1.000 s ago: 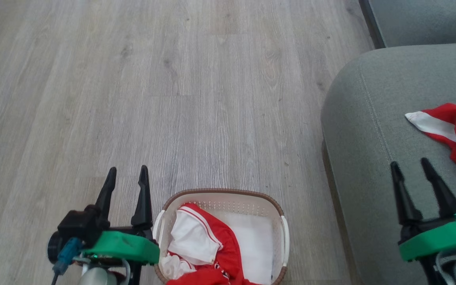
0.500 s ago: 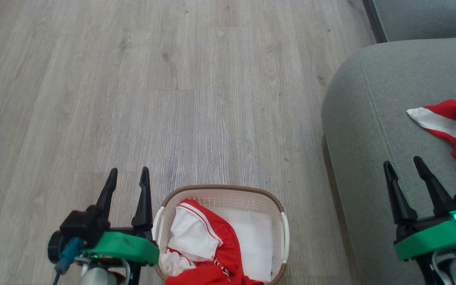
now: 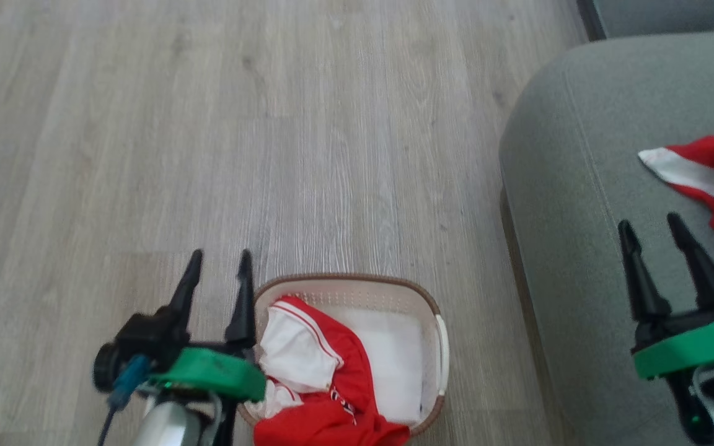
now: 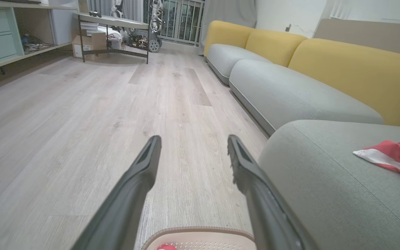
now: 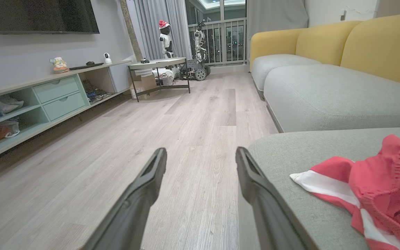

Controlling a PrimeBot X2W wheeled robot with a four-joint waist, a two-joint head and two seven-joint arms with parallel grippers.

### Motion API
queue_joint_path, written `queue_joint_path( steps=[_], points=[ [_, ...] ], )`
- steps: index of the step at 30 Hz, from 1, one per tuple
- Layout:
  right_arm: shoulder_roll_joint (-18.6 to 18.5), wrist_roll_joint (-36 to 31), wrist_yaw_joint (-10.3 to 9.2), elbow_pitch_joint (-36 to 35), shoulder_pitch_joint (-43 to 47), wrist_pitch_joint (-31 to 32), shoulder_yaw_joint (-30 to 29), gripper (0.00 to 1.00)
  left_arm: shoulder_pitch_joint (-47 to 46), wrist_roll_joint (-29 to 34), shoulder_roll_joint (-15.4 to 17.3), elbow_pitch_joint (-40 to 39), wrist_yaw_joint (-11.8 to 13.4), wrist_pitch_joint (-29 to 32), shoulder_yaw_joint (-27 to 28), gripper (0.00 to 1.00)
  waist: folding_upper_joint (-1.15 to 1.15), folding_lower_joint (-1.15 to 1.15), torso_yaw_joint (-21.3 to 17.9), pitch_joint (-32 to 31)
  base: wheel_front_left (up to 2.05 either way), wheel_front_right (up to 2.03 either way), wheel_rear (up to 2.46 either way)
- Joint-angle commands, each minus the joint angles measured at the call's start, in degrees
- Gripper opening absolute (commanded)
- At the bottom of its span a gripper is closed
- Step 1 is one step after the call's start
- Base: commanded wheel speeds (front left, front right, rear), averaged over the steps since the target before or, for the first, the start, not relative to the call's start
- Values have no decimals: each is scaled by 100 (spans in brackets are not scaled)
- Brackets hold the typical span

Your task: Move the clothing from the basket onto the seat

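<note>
The cream basket (image 3: 436,337) with its brown rim (image 4: 200,230) stands on the floor at the bottom centre of the head view. Red and white clothing (image 3: 326,384) fills its left half and spills over the near rim, lying on a white liner sheet (image 3: 394,365). My left gripper (image 3: 219,263) hangs open just left of the basket, empty (image 4: 191,142). More red and white clothing (image 3: 713,179) (image 5: 377,189) (image 4: 399,156) lies on the grey-green seat (image 3: 580,186). My right gripper (image 3: 649,226) is open and empty above the seat's front part (image 5: 201,154).
Pale wood floor (image 3: 239,136) stretches ahead. A second grey cushion (image 5: 335,93) with yellow backrests (image 5: 384,48) runs along the right. A low shelf unit (image 5: 30,104) lines the left wall, and a small table (image 5: 158,69) with boxes stands far off.
The head camera has shifted, so floor, basket and seat sit higher in the picture. Both grippers stay open; the left one now overlaps the basket's left handle.
</note>
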Motion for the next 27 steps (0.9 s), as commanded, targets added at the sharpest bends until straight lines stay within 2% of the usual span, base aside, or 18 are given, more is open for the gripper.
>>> queue_joint_path(
  steps=[1, 11, 17, 27],
  points=[
    [-223, 54, -1, -223, -240, -52, 31, 100, -397, -28, -12, -113, 59, -55, 68, 100, 0, 0, -65, 190, 0, 0, 0],
    [-476, 392, -1, -429, -728, -52, -49, 100, -1340, -283, -12, 642, 409, -55, -586, 100, 0, 0, -309, 1161, 0, 0, 0],
    [-627, 592, -1, -552, -1116, -52, -9, 100, -1945, -617, -12, 1460, 571, -55, -1029, 100, 0, 0, -430, 1693, 0, 0, 0],
    [-786, 799, -1, -697, -1538, -52, -61, 100, -2819, -1522, -12, 3151, 545, -55, -1767, 100, 0, 0, -587, 2355, 0, 0, 0]
  ],
)
